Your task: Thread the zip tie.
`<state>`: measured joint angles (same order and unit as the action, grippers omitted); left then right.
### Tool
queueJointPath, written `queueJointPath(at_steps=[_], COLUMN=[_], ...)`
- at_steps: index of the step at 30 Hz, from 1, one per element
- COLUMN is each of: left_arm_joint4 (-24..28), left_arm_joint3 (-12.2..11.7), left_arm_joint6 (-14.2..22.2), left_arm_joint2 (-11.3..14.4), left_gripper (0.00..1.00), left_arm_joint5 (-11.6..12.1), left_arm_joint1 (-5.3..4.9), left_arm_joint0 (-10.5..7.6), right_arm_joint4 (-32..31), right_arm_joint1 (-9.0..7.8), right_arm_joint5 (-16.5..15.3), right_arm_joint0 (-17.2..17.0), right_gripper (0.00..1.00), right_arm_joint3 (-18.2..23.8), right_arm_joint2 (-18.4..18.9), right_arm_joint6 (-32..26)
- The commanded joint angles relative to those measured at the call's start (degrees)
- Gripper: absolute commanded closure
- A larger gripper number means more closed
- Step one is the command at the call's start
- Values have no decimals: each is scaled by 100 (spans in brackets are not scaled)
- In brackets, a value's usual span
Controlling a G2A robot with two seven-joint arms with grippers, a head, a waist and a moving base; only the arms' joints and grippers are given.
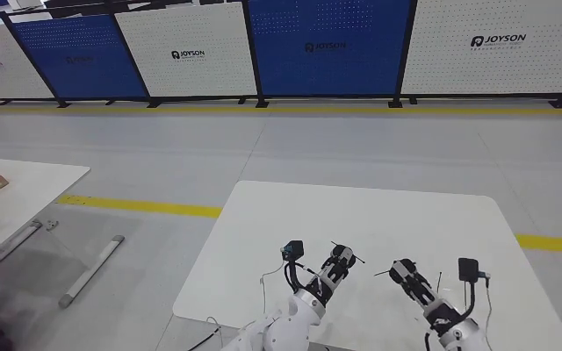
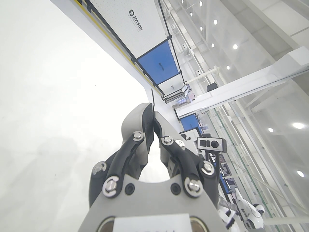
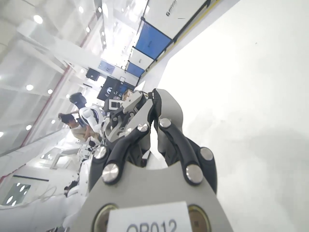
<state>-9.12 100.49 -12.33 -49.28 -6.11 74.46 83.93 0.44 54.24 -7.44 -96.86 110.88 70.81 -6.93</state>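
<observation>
My left gripper (image 2: pixel 152 112) is shut on a thin black zip tie (image 2: pixel 152 97), whose strip sticks out past the fingertips. From above, the left gripper (image 1: pixel 343 256) hovers over the near part of the white table (image 1: pixel 369 211), and the zip tie (image 1: pixel 356 259) pokes out on both sides of it. My right gripper (image 1: pixel 401 268) hangs a short way to its right, apart from it. In the right wrist view my right gripper (image 3: pixel 152 100) is shut, with a small black end (image 3: pixel 150 95) showing at its tips. Another thin black strip (image 1: pixel 380 273) juts from it toward the left gripper.
The white table top is bare beyond both grippers, with its far edge (image 1: pixel 360 185) toward a yellow floor line (image 1: pixel 140 206). Blue and white panels (image 1: pixel 329 48) stand at the back. A second white table (image 1: pixel 35 189) is far to the left.
</observation>
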Motion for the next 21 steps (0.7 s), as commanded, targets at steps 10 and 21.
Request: queueJointPath(at_steps=[10, 21], left_arm_joint4=[0, 0], left_arm_joint3=[0, 0], left_arm_joint6=[0, 0], left_arm_joint2=[0, 0], left_gripper=[100, 100], left_arm_joint5=[0, 0], left_arm_joint1=[0, 0], left_arm_joint0=[0, 0], right_arm_joint4=[-670, -537], right_arm_joint1=[205, 276], right_arm_joint5=[-94, 89], right_arm_joint0=[-201, -110], right_gripper=[100, 100], right_arm_joint3=[-88, -139], right_arm_joint2=[-502, -543], right_arm_joint6=[1570, 1774])
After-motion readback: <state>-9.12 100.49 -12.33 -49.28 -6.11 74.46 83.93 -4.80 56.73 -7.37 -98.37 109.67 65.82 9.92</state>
